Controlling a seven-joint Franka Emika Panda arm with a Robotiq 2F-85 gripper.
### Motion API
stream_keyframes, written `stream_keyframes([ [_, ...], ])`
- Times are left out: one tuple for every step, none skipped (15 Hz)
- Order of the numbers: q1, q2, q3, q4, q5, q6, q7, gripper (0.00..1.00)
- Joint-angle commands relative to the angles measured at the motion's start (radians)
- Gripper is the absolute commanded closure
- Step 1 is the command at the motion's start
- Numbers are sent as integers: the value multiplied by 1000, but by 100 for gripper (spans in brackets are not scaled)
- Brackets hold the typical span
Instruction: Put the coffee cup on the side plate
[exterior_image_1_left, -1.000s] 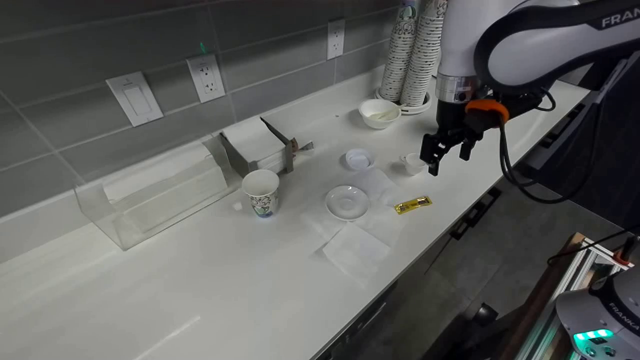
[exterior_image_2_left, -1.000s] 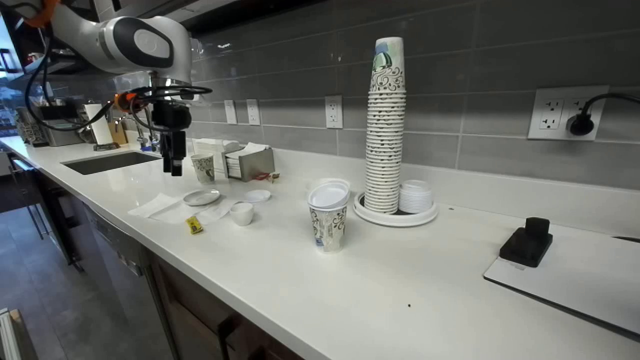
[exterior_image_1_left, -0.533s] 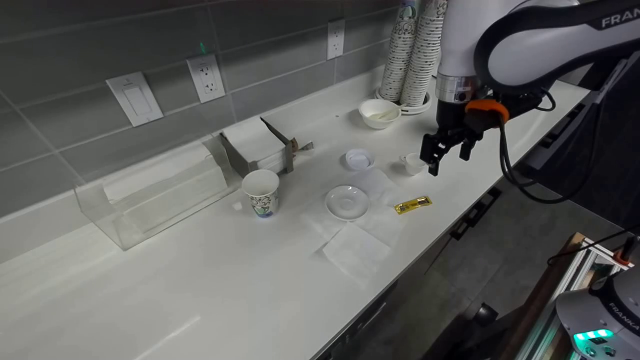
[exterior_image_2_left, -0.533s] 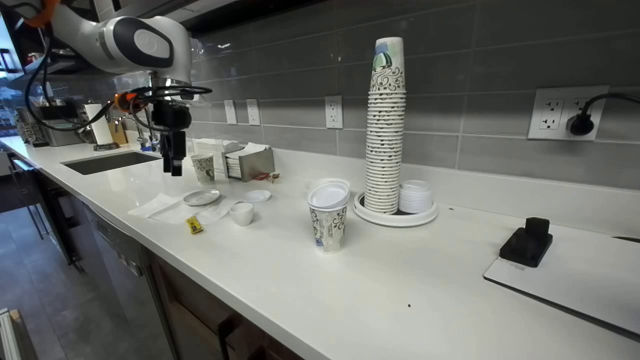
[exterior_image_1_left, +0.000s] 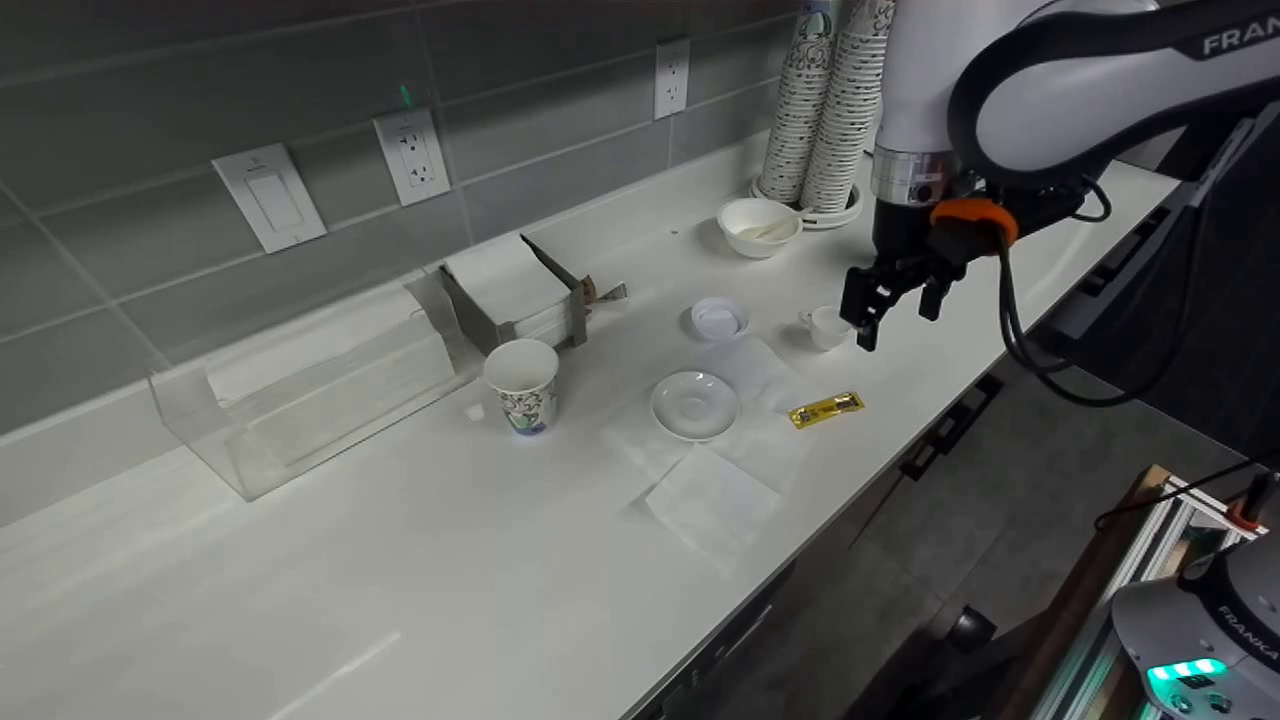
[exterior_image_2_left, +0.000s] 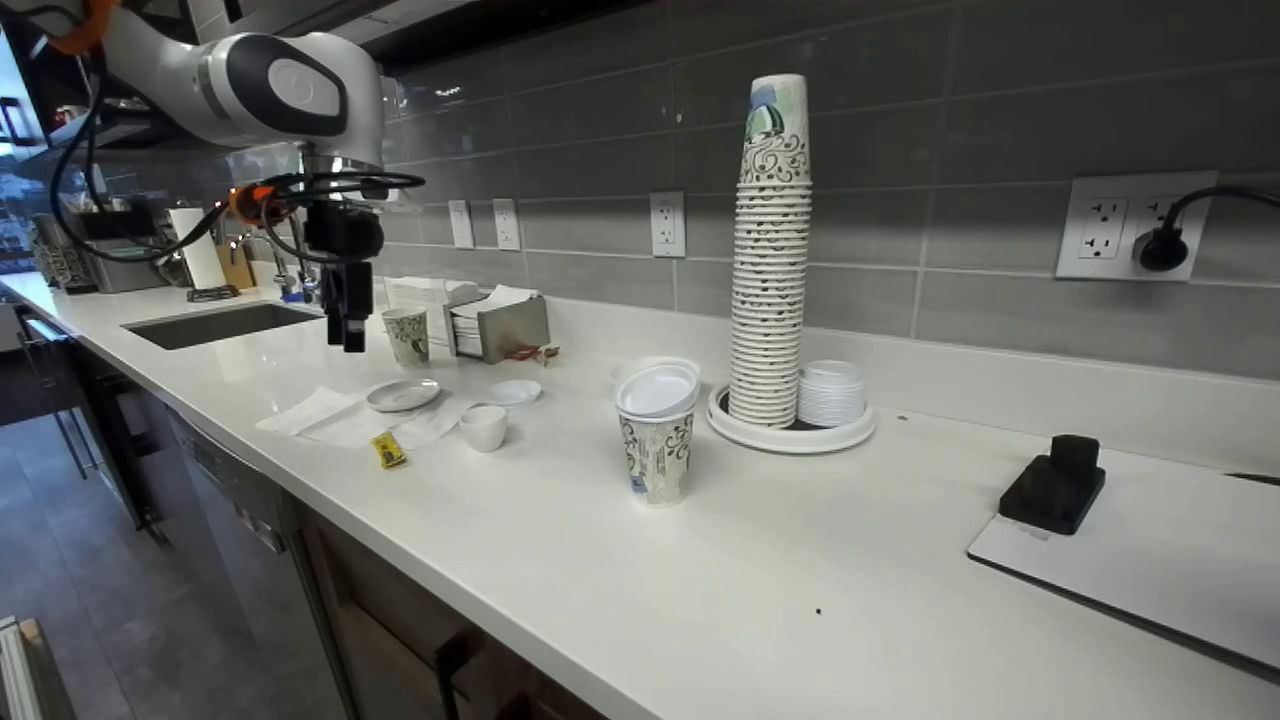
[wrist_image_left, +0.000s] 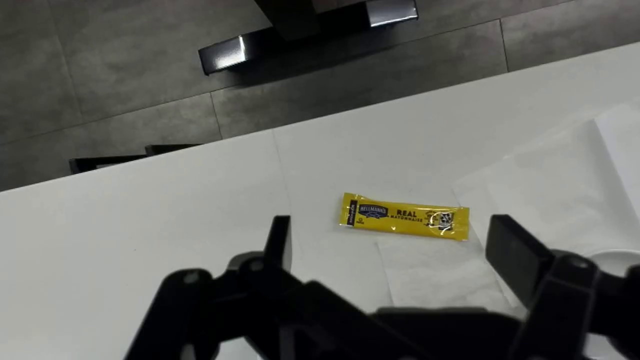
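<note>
The worktop (exterior_image_2_left: 750, 570) has a lane along its front edge; napkin holder (exterior_image_2_left: 517, 328) and stacked cups (exterior_image_2_left: 771, 290) obstruct the back edge.

Coffee cup (exterior_image_1_left: 827, 329) — near side plate (exterior_image_1_left: 694, 405)

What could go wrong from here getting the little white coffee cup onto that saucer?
The open pincer might close on the mayonnaise packet, which shows between its fingers in the wrist view, instead of the cup. The side plate might shift when touched, since napkins lie around and seemingly under it.

side plate (exterior_image_1_left: 694, 405): glossy | napkin (exterior_image_1_left: 712, 498): matt paper | packet (wrist_image_left: 405, 217): shiny | fingers (wrist_image_left: 512, 260): matt
</note>
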Motion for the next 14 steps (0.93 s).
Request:
stream_keyframes([
  [3, 34, -33, 20, -33, 66, -11, 0],
  [-4, 44, -40, 24, -57, 81, -1, 0],
  [-10, 57, -53, 30, -78, 91, -20, 0],
  [-20, 78, -70, 43, -98, 104, -27, 0],
  [-23, 95, -86, 54, -103, 117, -42, 0],
  [-26, 120, -104, 63, -88, 150, -68, 0],
  [-30, 148, -120, 75, -69, 178, -83, 0],
  [-31, 187, -135, 95, -42, 213, -98, 0],
  [-29, 221, -145, 115, -12, 243, -106, 0],
  [-28, 258, -149, 141, -15, 258, -85, 0],
  [-25, 284, -156, 159, -7, 266, -81, 0],
  [-25, 309, -163, 175, 6, 272, -87, 0],
  [-25, 328, -166, 187, 23, 276, -96, 0],
  [-23, 341, -164, 195, 47, 273, -107, 0],
])
